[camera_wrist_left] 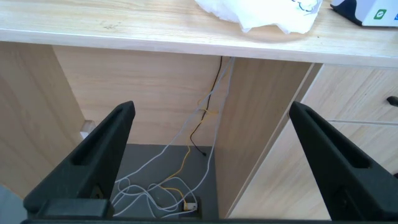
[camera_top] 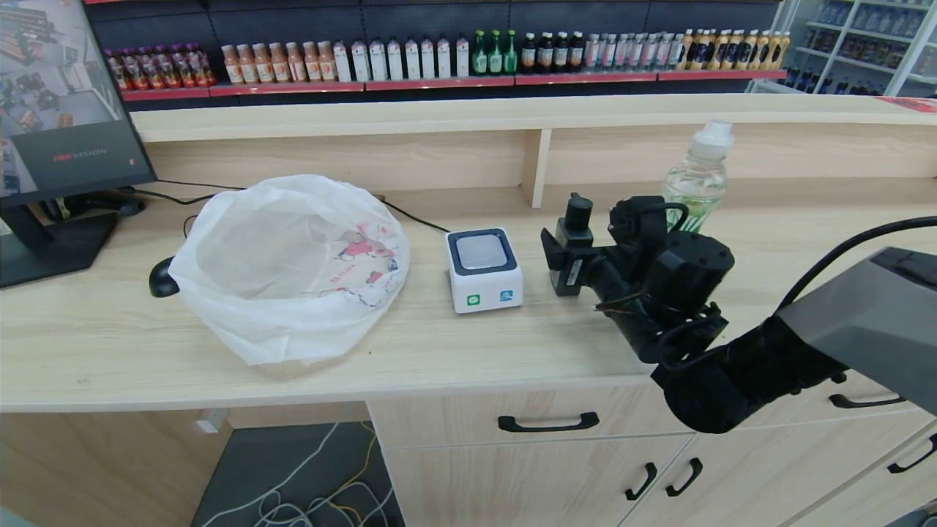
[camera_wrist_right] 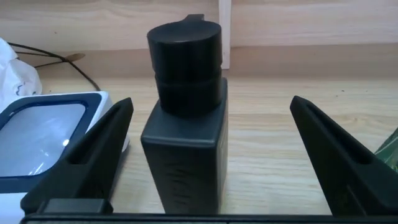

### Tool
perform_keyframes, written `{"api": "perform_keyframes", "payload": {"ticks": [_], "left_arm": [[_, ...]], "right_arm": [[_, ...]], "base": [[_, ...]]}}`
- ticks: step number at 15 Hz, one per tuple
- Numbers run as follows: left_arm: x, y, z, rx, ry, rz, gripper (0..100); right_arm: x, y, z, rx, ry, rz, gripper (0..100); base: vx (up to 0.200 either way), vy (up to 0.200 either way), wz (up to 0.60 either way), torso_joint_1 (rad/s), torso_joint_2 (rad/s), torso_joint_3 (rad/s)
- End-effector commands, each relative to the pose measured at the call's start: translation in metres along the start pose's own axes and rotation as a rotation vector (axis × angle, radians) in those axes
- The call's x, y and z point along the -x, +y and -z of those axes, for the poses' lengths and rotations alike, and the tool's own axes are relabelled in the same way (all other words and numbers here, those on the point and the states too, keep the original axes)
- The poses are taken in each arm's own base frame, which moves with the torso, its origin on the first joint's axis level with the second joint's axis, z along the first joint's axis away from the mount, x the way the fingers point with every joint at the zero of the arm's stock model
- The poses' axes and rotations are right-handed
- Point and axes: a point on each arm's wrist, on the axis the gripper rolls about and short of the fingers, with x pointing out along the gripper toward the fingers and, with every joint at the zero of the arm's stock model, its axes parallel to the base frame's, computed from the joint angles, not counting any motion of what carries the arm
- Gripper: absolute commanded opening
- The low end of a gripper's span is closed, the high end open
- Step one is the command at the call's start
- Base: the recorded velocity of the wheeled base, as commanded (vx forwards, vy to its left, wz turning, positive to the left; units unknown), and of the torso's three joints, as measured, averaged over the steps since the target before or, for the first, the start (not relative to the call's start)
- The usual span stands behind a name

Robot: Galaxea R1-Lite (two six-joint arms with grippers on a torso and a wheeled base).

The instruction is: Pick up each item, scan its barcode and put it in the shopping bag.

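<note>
From the head view, the counter [camera_top: 468,344] has a long bare strip along its front edge, from below the shopping bag [camera_top: 289,267] across to the right arm. The bag sits open-mouthed left of centre, and the white scanner [camera_top: 483,269] stands just to its right with a narrow gap between them. A mouse [camera_top: 162,278] lies against the bag's left side, and a monitor [camera_top: 62,95] fills the far left corner. A raised ledge with a divider closes off the back. A clear bottle [camera_top: 699,179] stands upright near that ledge on the right. The right arm comes in low from the lower right. Its end effector [camera_top: 573,252] sits level around a black bottle [camera_top: 580,211], just right of the scanner.

In the left wrist view, the left end effector [camera_wrist_left: 212,112] is in front of the counter, just above table-top height, with its fingers spread wide and nothing between them. It faces a recess where loose cables [camera_wrist_left: 174,180] trail down.

In the right wrist view, the black bottle stands upright on the counter between the spread fingers [camera_wrist_right: 99,149]. There is open wood on its far side, so the jaws are not closed on it.
</note>
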Motion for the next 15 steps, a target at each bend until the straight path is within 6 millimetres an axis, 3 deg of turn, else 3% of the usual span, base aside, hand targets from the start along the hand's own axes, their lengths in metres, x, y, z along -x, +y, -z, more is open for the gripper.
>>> {"api": "perform_keyframes", "payload": {"ticks": [1,4,15], "left_arm": [[0.0,0.0,0.0,0.0,0.0,-0.001,100],[0.0,0.0,0.0,0.0,0.0,-0.001,100],[0.0,0.0,0.0,0.0,0.0,-0.001,100]], "right_arm": [[-0.007,0.002,0.009,0.002,0.003,0.002,100],[-0.02,0.0,0.011,-0.005,-0.024,0.03,100],[-0.023,-0.005,0.021,0.002,-0.005,0.044,100]], "base": [[0.0,0.0,0.0,0.0,0.0,0.0],[0.0,0.0,0.0,0.0,0.0,0.0],[0.0,0.0,0.0,0.0,0.0,0.0]]}}
